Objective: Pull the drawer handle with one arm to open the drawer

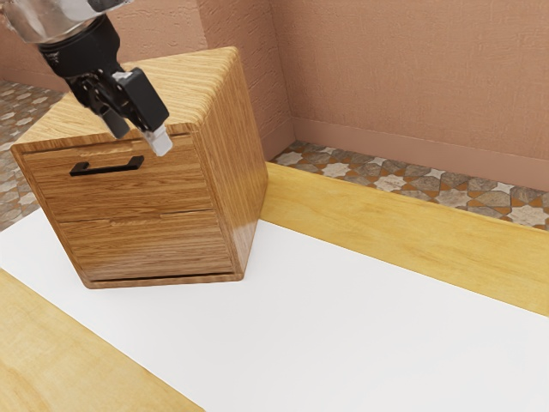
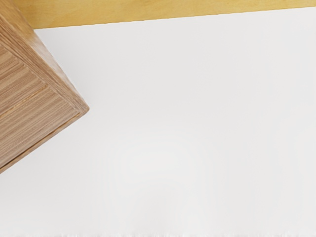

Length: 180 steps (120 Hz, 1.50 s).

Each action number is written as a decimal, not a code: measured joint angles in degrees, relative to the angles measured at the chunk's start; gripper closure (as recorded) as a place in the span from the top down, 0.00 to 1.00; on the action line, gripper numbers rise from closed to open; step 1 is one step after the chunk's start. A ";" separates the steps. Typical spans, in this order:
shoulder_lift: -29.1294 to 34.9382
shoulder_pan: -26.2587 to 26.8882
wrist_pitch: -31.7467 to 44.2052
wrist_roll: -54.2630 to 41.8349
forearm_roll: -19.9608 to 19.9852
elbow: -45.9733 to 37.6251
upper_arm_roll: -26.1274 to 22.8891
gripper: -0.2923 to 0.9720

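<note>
A wooden cabinet (image 1: pixel 163 215) stands on the white tabletop at the exterior view's left. Its upper drawer front (image 1: pixel 111 184) carries a black bar handle (image 1: pixel 106 166) and sits flush with the cabinet face. My gripper (image 1: pixel 141 138) hangs just above and to the right of the handle, in front of the cabinet's top front edge, touching nothing. Its fingers stand apart, one ending in a pale fingertip (image 1: pixel 160 142), with nothing between them. In the wrist view a lower corner of the cabinet (image 2: pixel 29 106) shows beside my hand.
The white tabletop (image 1: pixel 326 318) spreads in front of and to the right of the cabinet, framed by a wooden border (image 1: pixel 403 227). A patterned tile floor (image 1: pixel 446 184) and a pink wall lie beyond. The wrist view has white tabletop (image 2: pixel 197 128) and a border strip (image 2: pixel 148 10).
</note>
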State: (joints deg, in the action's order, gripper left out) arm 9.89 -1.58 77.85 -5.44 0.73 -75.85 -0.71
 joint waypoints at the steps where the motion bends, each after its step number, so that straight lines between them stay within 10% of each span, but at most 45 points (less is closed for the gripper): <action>1: -0.08 0.00 -0.05 -0.03 0.08 -0.08 -0.01 0.77; 26: -3.35 0.24 0.43 -0.57 1.93 -1.46 -1.34 0.77; 66: 16.60 0.53 5.29 -2.08 -5.07 -23.10 -3.62 0.77; 180: 11.13 0.52 16.04 -25.90 -12.83 -24.46 11.29 0.77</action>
State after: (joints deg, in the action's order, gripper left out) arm 21.02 -1.06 93.89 -31.34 -12.10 -100.31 10.58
